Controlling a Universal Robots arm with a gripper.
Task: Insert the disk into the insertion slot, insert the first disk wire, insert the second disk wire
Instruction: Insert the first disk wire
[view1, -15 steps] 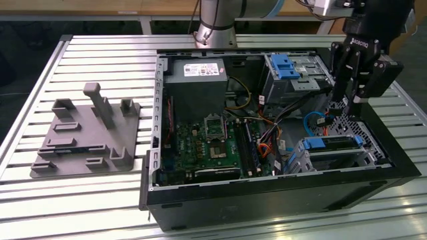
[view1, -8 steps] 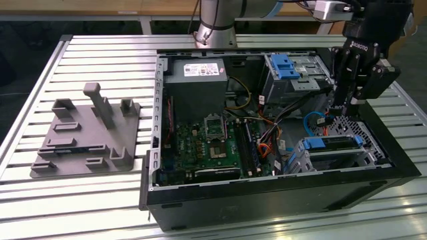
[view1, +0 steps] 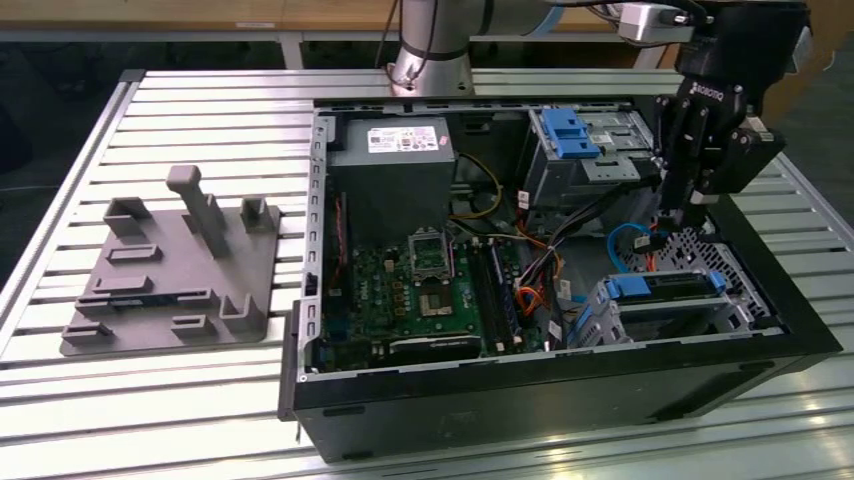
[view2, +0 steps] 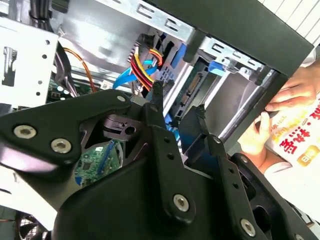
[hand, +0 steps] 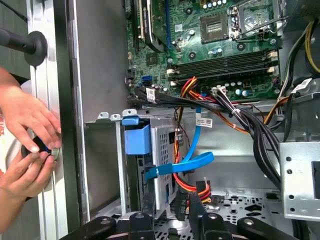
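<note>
The disk (view1: 667, 285), with its blue carrier (hand: 137, 140), sits inside the insertion slot (view1: 674, 318), a silver perforated cage (hand: 162, 145) at the case's near corner on the exterior view's right. My gripper (view1: 663, 222) reaches down into the case just behind the cage. Beside its empty fingers (hand: 148, 207) is a black connector (hand: 181, 202) on red, yellow and black wires (hand: 192, 186). A flat blue cable (hand: 180, 162) hangs loose beside the cage. In the second wrist view the gripper (view2: 178, 107) points toward the disk's rear port (view2: 192, 85).
A person's hands (hand: 30, 135) hold a small object beyond the case wall next to the cage. A grey bay with a blue latch (view1: 574, 135) stands at the back. The motherboard (view1: 414, 290) and cable bundles (hand: 240, 115) lie nearby. A grey fixture plate (view1: 174, 270) lies on the slatted table.
</note>
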